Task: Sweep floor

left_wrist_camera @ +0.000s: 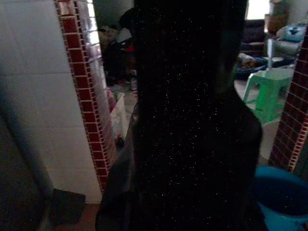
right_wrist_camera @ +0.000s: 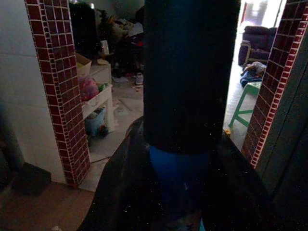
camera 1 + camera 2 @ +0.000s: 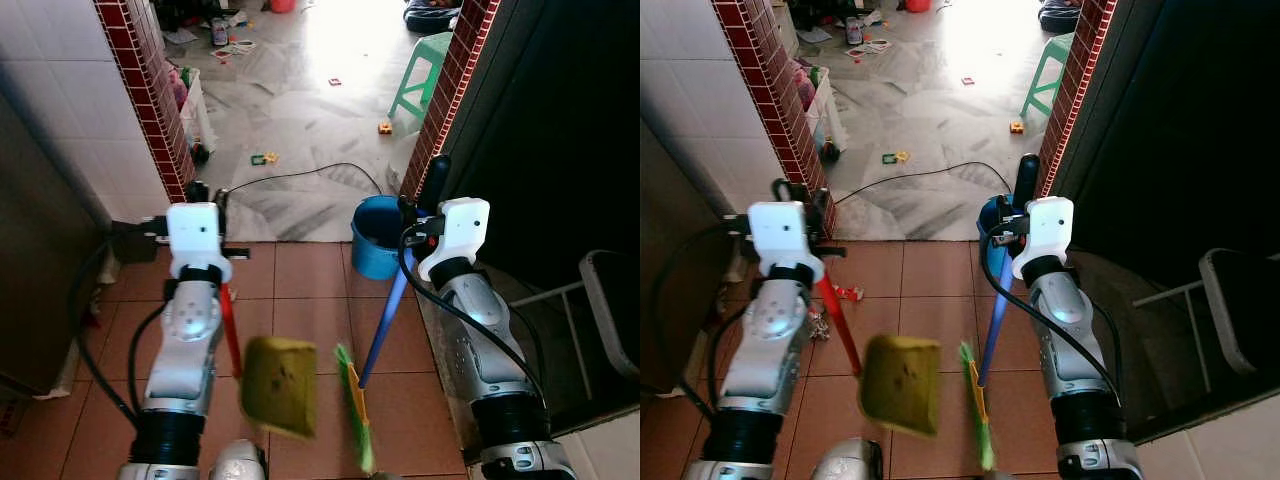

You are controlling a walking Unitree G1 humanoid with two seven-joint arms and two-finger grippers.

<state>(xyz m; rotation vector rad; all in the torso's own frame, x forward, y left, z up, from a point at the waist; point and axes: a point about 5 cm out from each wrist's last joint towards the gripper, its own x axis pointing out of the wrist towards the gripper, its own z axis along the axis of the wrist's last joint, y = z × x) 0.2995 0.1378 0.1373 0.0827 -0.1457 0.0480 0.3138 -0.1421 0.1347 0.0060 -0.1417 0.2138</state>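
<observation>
Right gripper [image 3: 425,215] clamps the blue broom [image 3: 385,318] handle, bristles on the tiles below; left gripper [image 3: 205,200] grips the red-handled dustpan [image 3: 278,385], its yellow pan hanging below.

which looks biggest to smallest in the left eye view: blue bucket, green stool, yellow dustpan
1. yellow dustpan, though it is nearest the camera and blurred
2. blue bucket
3. green stool, farthest away and partly cut off by the brick pillar, so its rank is unsure
</observation>
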